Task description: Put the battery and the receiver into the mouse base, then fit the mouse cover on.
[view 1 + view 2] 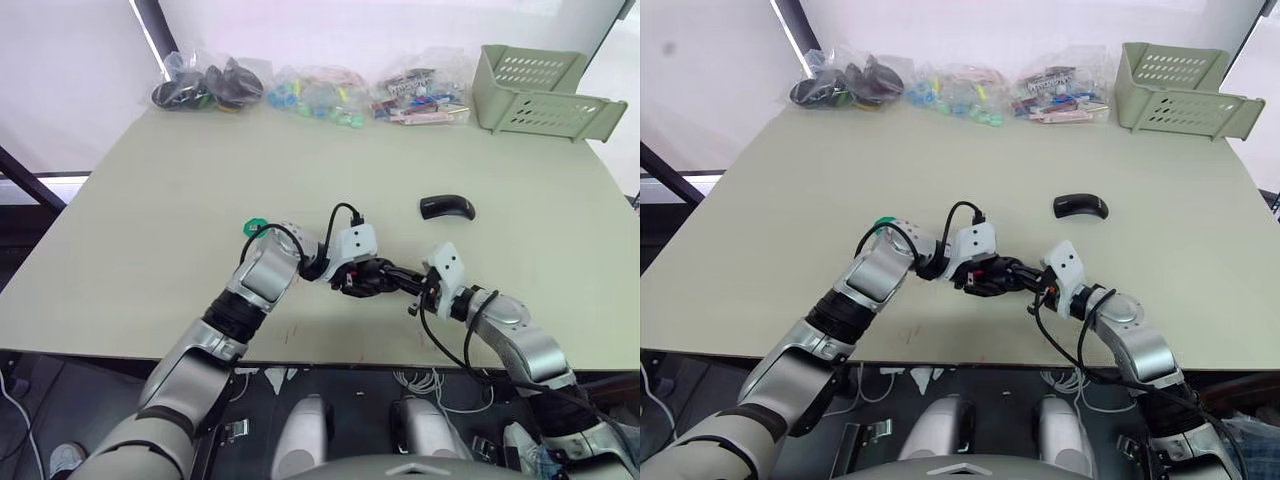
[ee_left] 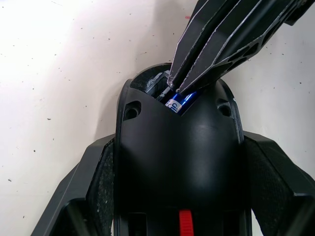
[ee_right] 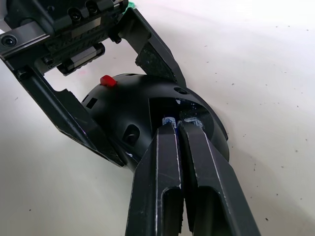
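Right gripper fingers pressed together, tips down in mouse base hollow, on or right against battery; true pinch or mere push, can't tell. Left gripper clamps base from both sides, pinning it on table near front edge. Battery sits partly in its bay. Step in hand, by your reading: seating battery. Next: press it flat, then fetch receiver. Mouse cover waits well apart, farther back to your right.
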